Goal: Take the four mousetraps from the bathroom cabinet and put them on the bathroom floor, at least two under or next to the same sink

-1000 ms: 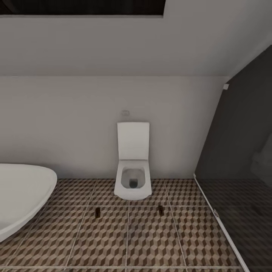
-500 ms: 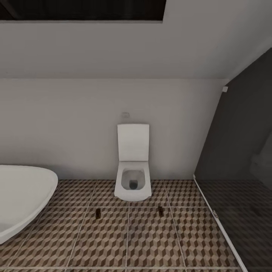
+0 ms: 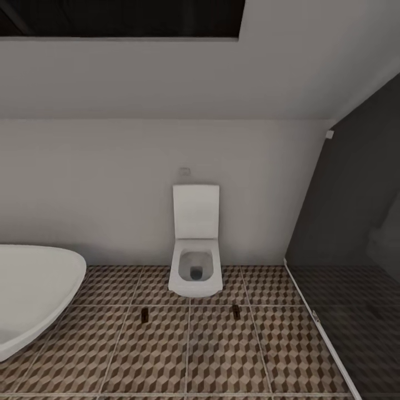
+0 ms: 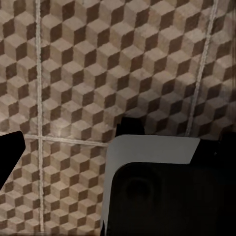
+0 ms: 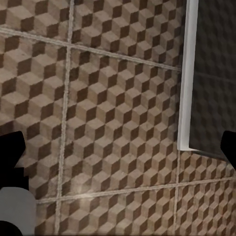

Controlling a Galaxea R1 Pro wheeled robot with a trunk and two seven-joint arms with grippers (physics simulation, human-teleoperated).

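The left hand (image 4: 118, 147) hangs over the bathroom floor (image 4: 98, 64) in its wrist view, its dark fingertips at the picture's two sides, well apart and with nothing between them — it is released; a white and black part of the robot's own body lies below it. The right hand (image 5: 123, 142) is likewise spread wide and empty over the same cube-patterned tiles, with the pale edge strip of the shower screen (image 5: 188, 73) and the darker shower floor beyond it.

From the head view, the nearest ground is the bathroom floor (image 3: 222, 355) (brown, beige and white cubes with pale grout lines). Two mousetraps lie flat on it, showing as small dark slips: the left mousetrap (image 3: 145, 314) and the right mousetrap (image 3: 236, 310), well apart, each just in front of the toilet (image 3: 195, 272) and to one side of it. At the view's left the rounded white rim of the bathtub (image 3: 33, 289) reaches over the tiles. At the right the dark glass shower screen (image 3: 355, 222) stands on its pale strip. Farther back the toilet's lid stands raised against the white wall (image 3: 100, 194) — a small flush plate (image 3: 185, 171) sits above it. Farthest up, a dark window opening (image 3: 122, 16) runs along the top.
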